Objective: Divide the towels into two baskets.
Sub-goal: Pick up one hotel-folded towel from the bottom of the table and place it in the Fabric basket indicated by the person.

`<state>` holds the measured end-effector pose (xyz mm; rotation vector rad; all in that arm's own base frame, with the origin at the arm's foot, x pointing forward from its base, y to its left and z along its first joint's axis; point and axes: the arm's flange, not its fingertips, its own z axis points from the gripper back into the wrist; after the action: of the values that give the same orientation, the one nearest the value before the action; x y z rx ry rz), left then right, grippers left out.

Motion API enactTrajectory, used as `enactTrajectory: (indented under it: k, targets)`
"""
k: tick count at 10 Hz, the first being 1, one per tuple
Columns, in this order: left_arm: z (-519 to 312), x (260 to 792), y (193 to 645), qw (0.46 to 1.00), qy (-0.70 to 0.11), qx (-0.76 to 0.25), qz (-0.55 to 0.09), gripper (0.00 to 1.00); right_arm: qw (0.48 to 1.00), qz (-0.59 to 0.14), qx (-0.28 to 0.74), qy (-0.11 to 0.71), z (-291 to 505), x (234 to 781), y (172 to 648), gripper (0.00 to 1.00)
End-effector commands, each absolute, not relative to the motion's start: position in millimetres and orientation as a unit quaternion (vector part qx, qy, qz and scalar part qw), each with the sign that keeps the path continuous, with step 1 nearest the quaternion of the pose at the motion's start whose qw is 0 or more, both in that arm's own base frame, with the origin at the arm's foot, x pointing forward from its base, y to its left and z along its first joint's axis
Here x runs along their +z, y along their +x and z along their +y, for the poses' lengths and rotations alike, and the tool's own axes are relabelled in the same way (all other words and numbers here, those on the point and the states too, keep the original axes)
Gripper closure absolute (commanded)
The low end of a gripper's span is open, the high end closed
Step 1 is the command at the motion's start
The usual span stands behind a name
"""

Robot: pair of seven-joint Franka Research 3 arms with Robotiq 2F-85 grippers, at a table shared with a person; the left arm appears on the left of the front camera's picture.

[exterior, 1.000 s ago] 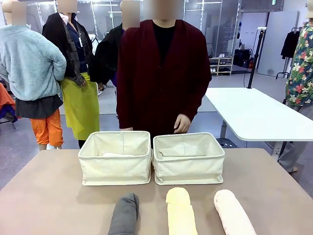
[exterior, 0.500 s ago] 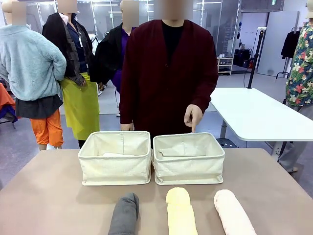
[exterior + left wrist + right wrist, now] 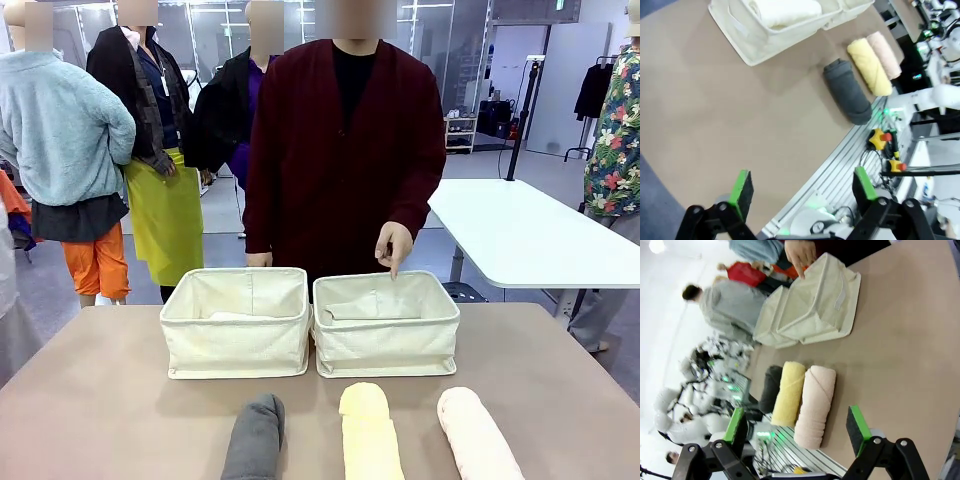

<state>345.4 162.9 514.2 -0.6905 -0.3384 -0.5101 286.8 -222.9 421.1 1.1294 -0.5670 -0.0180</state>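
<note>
Spread wide and empty: left gripper (image 3: 802, 185), right gripper (image 3: 796, 424). Lying in a row near the front edge of the table (image 3: 120, 400): grey towel (image 3: 255, 437), yellow towel (image 3: 370, 432), pink towel (image 3: 477, 434); white towel (image 3: 785, 10) inside the left basket (image 3: 237, 345) of 2. Pointing down at the right basket (image 3: 386, 343), a person's hand (image 3: 394, 246).

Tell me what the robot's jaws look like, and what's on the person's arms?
The jaws are black jointed bars with round bolts, each tipped with a bright green pad. The person wears a dark red cardigan with long sleeves over a black top.
</note>
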Motion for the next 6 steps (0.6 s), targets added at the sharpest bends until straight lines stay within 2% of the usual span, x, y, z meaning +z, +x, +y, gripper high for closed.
enactTrajectory:
  k: [1,4,6]
  targets:
    - [163,514,340,0.897,-0.329,-0.244,-0.167,0.0,0.861,-0.213,0.051,0.459,-168,454,298,0.0]
    - [163,514,340,0.897,-0.329,-0.244,-0.167,0.0,0.914,-0.12,0.126,0.367,-74,468,322,0.0]
    - [163,514,340,0.897,-0.329,-0.244,-0.167,0.0,0.933,-0.066,0.163,0.313,-29,458,323,0.0]
